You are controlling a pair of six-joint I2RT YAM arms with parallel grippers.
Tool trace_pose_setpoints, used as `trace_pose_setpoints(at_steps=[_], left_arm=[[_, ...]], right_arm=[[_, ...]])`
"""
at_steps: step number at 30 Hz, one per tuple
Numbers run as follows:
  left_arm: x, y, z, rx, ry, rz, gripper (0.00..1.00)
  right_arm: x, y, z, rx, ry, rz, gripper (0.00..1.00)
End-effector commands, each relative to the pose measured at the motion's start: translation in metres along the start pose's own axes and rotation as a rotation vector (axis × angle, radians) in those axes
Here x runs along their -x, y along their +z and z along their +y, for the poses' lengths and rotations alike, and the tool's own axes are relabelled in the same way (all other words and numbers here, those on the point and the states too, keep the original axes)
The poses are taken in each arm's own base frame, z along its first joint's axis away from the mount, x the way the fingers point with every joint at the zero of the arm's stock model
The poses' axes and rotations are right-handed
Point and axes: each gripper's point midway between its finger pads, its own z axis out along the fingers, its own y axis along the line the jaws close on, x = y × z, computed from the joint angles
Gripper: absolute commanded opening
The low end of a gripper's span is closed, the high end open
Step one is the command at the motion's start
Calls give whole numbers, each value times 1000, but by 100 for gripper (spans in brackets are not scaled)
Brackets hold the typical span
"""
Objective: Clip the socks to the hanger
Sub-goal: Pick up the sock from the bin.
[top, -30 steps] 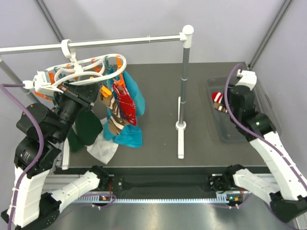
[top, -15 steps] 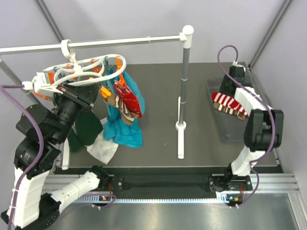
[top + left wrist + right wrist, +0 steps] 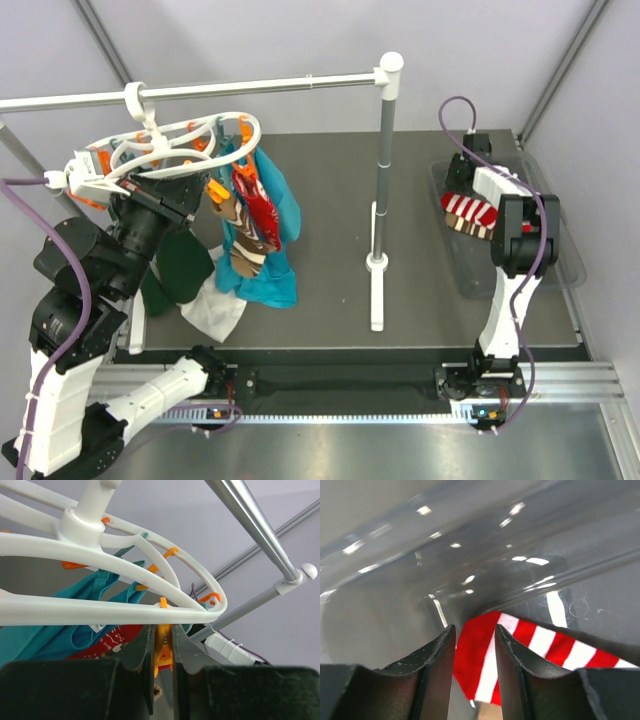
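Note:
The white ring hanger (image 3: 185, 135) hangs by its hook from the rail at the left. A red sock (image 3: 256, 208) and a brown sock (image 3: 240, 252) hang from it in front of a teal garment (image 3: 268, 280). My left gripper (image 3: 213, 188) is shut on an orange clothespin (image 3: 163, 647) just under the hanger's rim (image 3: 100, 611). A second red-and-white striped sock (image 3: 468, 212) lies in the clear tray (image 3: 550, 262) over a brown sock (image 3: 482, 233). My right gripper (image 3: 462, 186) is open, its fingers (image 3: 435, 655) straddling the air above that red sock (image 3: 530, 640).
The long white rail (image 3: 260, 88) rests on an upright post (image 3: 382, 170) with a base at mid-table. A dark green cloth (image 3: 180, 268) and a white cloth (image 3: 212, 310) lie below the hanger. The tray wall (image 3: 470, 555) curves close ahead of the right fingers.
My right arm has swung down low over the tray's far end, uncovering the striped sock. The hanging socks have swayed slightly. The left gripper has stayed on the clothespin.

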Motion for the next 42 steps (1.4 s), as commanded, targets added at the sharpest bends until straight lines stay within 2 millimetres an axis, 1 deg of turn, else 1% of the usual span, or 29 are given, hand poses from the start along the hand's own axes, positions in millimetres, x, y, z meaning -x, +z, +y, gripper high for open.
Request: trace_pose_setpoints(at_steps=[1,4,5,9,10,11,13,16,17,19,20,22,23,25,26,27,28,29,30,31,32,33,34,35,37,39,40,41,42], left_arm=[[2,1,2,16,-6,-11,0],[1,2,2,16,-8,-7,0],[0,2,2,18,-6,-3,0],[0,2,2,15,-8,-2,0],[0,1,2,17,-7,-4,0],[0,1,2,15,-7,-4,0],[1,1,3,16,-4,-5,0],[1,0,2,13,-2,-6,0],[1,0,1,11,-3,-6,0],[1,0,2,13,0,-4,0],[1,0,2,13,0,-4,0],[2,-1,3,13,-1,-6,0],[2,-2,3,12,-2,-9,0],[3,-3,3,11,-2,-10,0],[4,-4,2,8,-4,-14,0],[4,-5,2,8,-4,-14,0],[4,-5,2,7,-4,-15,0],[5,-6,1,3,-5,-15,0],[5,-7,1,-1,-6,-15,0],[5,-7,1,-1,-8,-15,0],[4,-7,2,0,-7,-14,0],[5,-8,1,-7,-10,-17,0],[4,-7,1,-9,-9,-14,0],[4,-8,0,-13,-10,-14,0],[4,-9,-1,-19,-7,-12,0],[5,-12,-1,-22,-5,-16,0],[5,-13,1,-19,-3,-14,0],[6,-16,1,-21,-3,-21,0],[6,-16,2,-19,-2,-21,0]], right_arm=[[11,1,18,-6,-34,-36,37],[4,5,16,-16,-27,-27,36],[2,6,15,-19,-28,-23,33],[8,5,16,-17,-31,-38,19],[14,4,17,-16,-32,-47,14],[16,2,17,-23,-36,-51,6],[25,-5,15,-37,-36,-71,0],[43,-24,16,-42,-28,-119,0],[50,-34,16,-44,-27,-137,0],[57,-47,16,-41,-12,-160,0],[68,-63,19,-28,-1,-194,0],[77,-79,22,-3,34,-222,0],[88,-97,27,41,51,-254,0],[99,-116,34,101,91,-288,0],[116,-135,20,111,132,-336,0],[119,-146,26,177,143,-340,0],[123,-154,25,212,181,-351,0],[134,-175,15,237,211,-392,0],[133,-185,18,293,221,-390,0],[132,-188,9,304,261,-395,0],[134,-207,11,349,262,-414,0],[127,-207,6,348,273,-405,0],[129,-219,-2,341,278,-430,0],[123,-220,-8,322,283,-419,0],[105,-214,-22,272,289,-383,0],[86,-210,-46,185,308,-356,0],[62,-202,-61,126,316,-314,0],[49,-198,-77,51,326,-299,1],[17,-186,-91,-10,337,-225,2]])
